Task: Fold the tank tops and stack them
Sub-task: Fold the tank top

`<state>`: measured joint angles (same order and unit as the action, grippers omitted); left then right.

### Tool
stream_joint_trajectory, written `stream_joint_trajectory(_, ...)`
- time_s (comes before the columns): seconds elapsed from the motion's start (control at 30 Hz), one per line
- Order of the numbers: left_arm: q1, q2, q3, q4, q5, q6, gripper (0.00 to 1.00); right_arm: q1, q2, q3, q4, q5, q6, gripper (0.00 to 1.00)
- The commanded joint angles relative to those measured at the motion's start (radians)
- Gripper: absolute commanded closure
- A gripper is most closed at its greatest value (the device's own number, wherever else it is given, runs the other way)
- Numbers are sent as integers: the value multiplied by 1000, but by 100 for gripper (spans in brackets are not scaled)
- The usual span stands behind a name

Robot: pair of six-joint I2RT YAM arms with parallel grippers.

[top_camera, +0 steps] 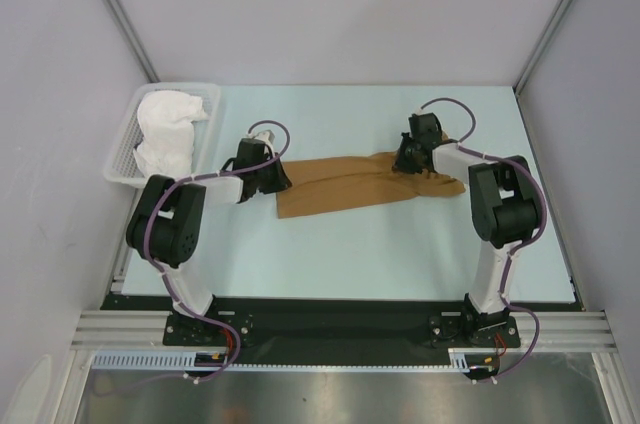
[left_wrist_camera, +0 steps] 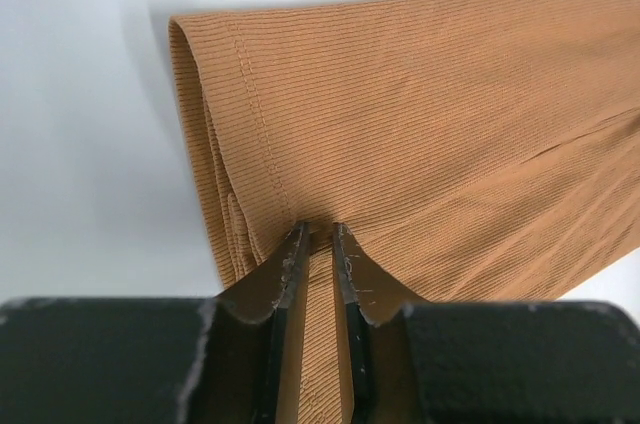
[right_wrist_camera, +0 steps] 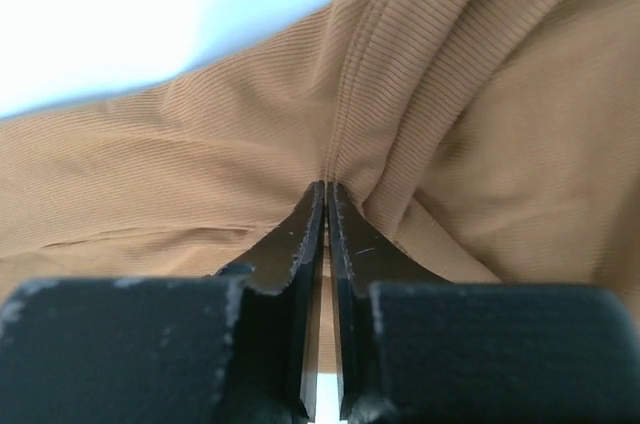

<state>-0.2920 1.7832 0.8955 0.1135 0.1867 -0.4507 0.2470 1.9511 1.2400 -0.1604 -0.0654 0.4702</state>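
**Two arms hold a tan-brown tank top (top_camera: 350, 189) stretched lengthwise on the table (top_camera: 400, 244).**

The left gripper (left_wrist_camera: 318, 229) is clamped on the folded hem end, and the right gripper (right_wrist_camera: 326, 187) on bunched ribbing near the straps. The thin knit looks light, limp and stretchy, so stitched edges and corners should offer the surest hold. The white tank top (top_camera: 165, 129) lies crumpled in the basket (top_camera: 125, 149).

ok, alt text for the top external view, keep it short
A tan tank top lies stretched across a pale table, the left gripper clamped on its left end, the right gripper on its right. A white basket at the far left corner holds crumpled white cloth.
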Motion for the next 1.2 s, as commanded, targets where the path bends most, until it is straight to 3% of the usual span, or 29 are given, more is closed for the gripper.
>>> stream_joint_trajectory(0.0,-4,-57,-13,-1,-24,29,80,-14,-70,32,-53,47,-25,90)
stream_joint_trajectory(0.07,-4,-68,-29,0,-33,24,80,-17,-98,55,-73,50,-33,87)
stream_joint_trajectory(0.13,-4,-80,-46,6,-62,14,77,-17,-124,53,-77,59,-38,62)
stream_joint_trajectory(0.17,-4,-84,-50,11,-67,7,75,-15,-157,39,-80,59,-39,56)
stream_joint_trajectory(0.43,-4,-171,21,-69,-111,17,42,-38,-411,-177,-88,142,36,52)
stream_joint_trajectory(0.53,-4,-171,95,-141,-150,41,31,-57,-556,-305,-84,165,120,39)
stream_joint_trajectory(0.6,-4,-139,144,-204,-176,61,25,-68,-625,-370,-90,182,190,21)
stream_joint_trajectory(0.77,-4,-12,296,-284,-231,98,24,-77,-805,-511,-149,272,320,1)
stream_joint_trajectory(1.17,5,150,390,-339,-251,83,32,-146,-879,-709,-31,217,464,14)
